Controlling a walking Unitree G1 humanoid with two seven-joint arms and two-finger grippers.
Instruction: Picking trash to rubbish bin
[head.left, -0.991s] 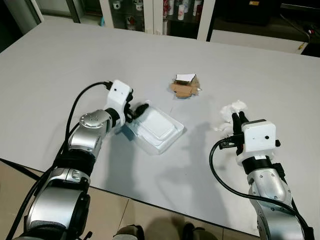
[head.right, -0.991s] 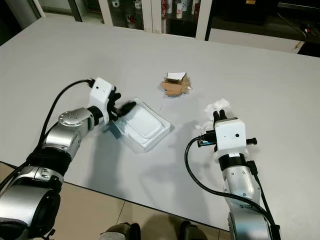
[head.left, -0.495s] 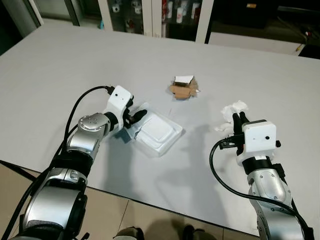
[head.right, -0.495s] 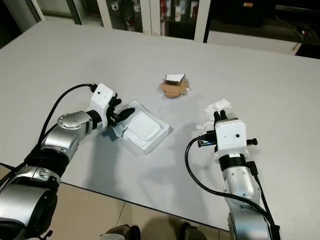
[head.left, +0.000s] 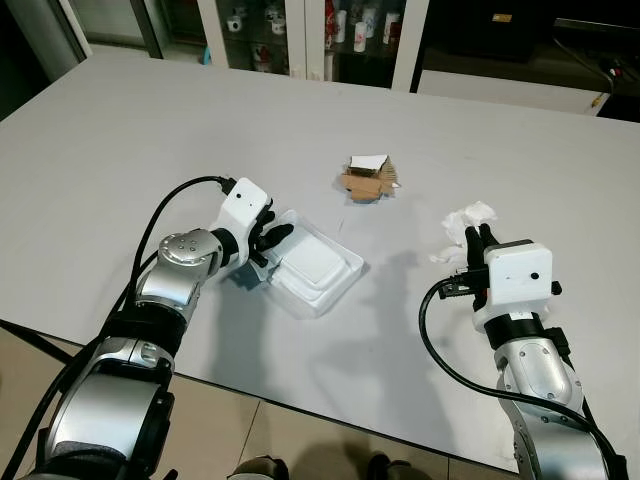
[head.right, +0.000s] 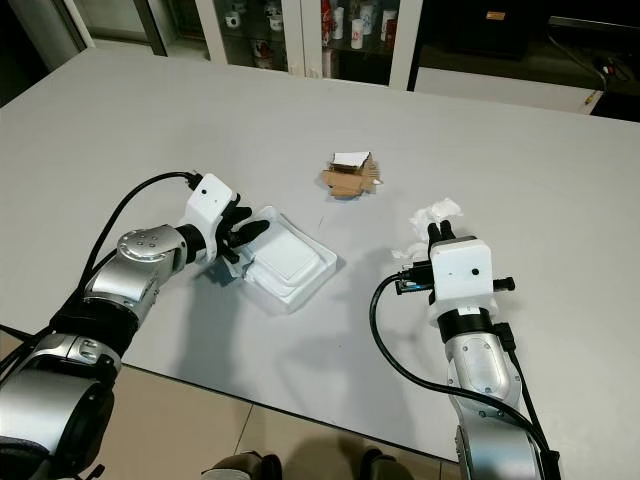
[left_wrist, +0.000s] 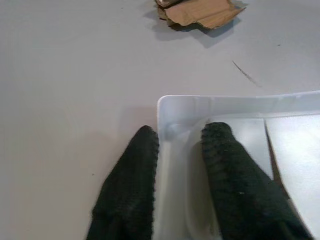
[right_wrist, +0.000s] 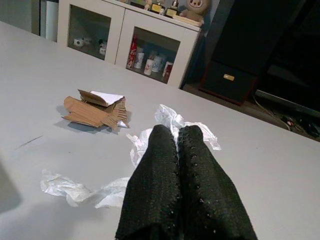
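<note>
Left end effector (left_wrist: 172, 137) straddled the near corner wall of the white plastic tray (head.left: 318, 268), one finger inside, one outside. The tray looked light, thin and flexible. Beyond it lay torn cardboard (head.left: 370, 178). Right end effector (right_wrist: 177, 132), fingers together, empty, hovered near crumpled tissue (head.left: 466, 220) on the surface (head.left: 150, 130).

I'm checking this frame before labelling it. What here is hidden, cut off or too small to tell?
- Tray: its near corner is hidden by the left gripper in the eye views; the wrist view cuts off its far end.
- Tissue: partly hidden behind the right gripper.
- Cardboard: cut off by the top edge in the left wrist view.
- Cabinet items: too small to read.
</note>
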